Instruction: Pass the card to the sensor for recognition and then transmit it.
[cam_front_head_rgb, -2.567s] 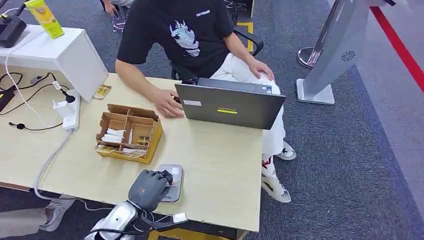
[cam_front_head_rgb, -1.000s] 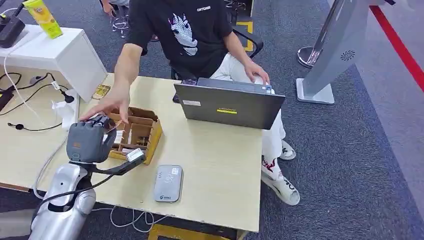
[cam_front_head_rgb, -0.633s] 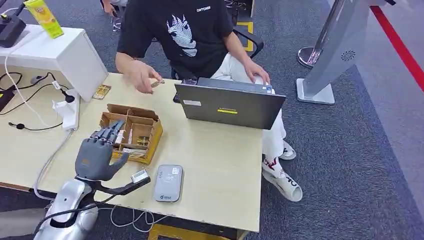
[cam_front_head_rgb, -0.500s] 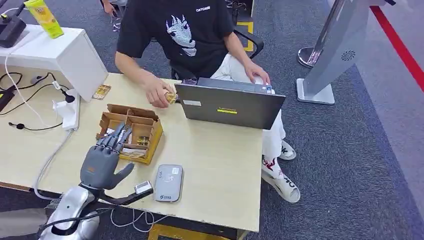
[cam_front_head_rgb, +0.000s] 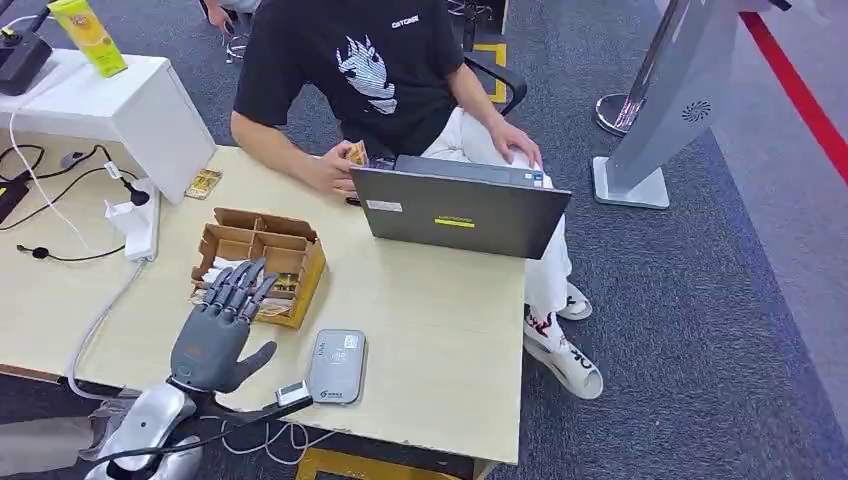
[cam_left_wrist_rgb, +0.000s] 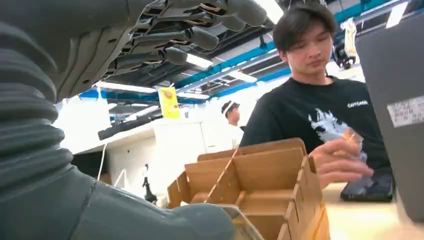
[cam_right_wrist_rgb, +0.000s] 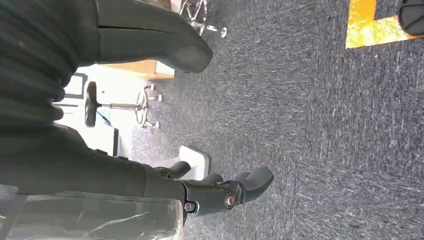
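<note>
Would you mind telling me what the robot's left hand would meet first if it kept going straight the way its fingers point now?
Most likely nothing close by: the left hand is open, its fingers pointing slightly upward, above the cardboard divider box. It would pass above the rim.

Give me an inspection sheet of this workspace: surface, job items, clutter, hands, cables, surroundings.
Surface: light wooden table.
Job's things: card held by the seated person; grey sensor near the table's front edge.
Clutter: cardboard organizer, open laptop, white box carrying a yellow carton.
Hands: left hand open, fingers spread by the organizer; right hand holds nothing, above carpet.
Cables: white cable and black wires at the table's left.
Surroundings: grey carpet, grey kiosk stand.
</note>
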